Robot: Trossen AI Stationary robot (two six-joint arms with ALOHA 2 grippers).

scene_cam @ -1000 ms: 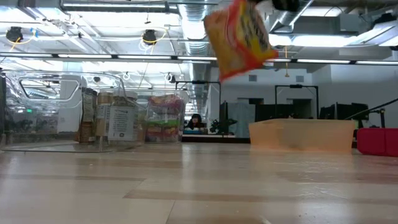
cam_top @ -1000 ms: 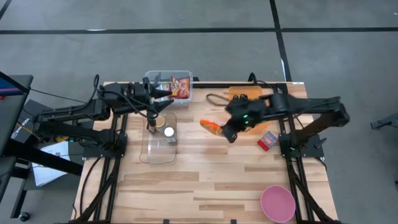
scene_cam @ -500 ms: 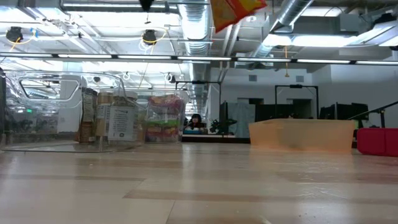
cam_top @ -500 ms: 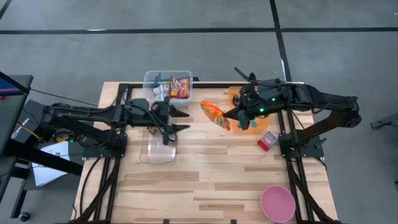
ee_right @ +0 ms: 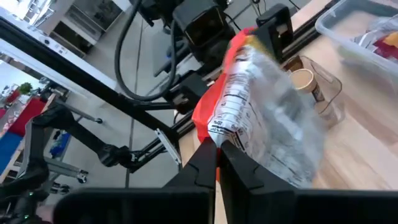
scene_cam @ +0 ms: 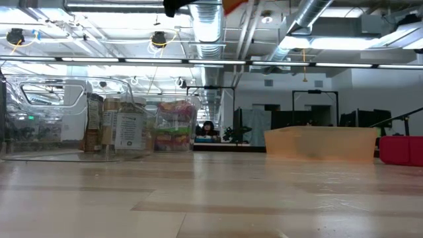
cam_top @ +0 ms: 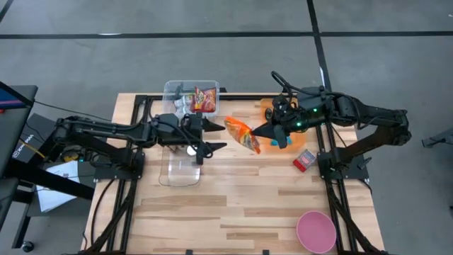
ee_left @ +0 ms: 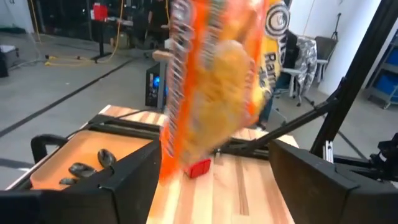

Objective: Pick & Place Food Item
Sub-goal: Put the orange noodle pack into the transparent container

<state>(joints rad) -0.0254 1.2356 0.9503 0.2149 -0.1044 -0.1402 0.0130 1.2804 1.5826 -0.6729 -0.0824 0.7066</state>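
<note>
An orange snack bag hangs high over the middle of the table, with my right gripper shut on its right end. My left gripper is open just left of the bag and points level at it. In the left wrist view the bag fills the space ahead, with the gripper spread wide on either side of it and no touch showing. The low view shows only the bag's lowest tip at the picture's top. My right gripper pinches the bag's end edge between its two fingers. The fingers come from the table's right, slanting a little down. The bag is lifted clear of the table and sticks out past the fingertips toward my left gripper.
A clear bin with snack packs stands at the far edge, and a clear tray with jars lies under my left arm. An orange tray is under my right arm. A red box lies at the right and a pink bowl at the near right.
My right gripper has risen, tipping nearer to level. It has carried the bag up until it nearly leaves the low view. My left gripper has swung from the jars toward the table's right, up to the bag, and has opened wider.
</note>
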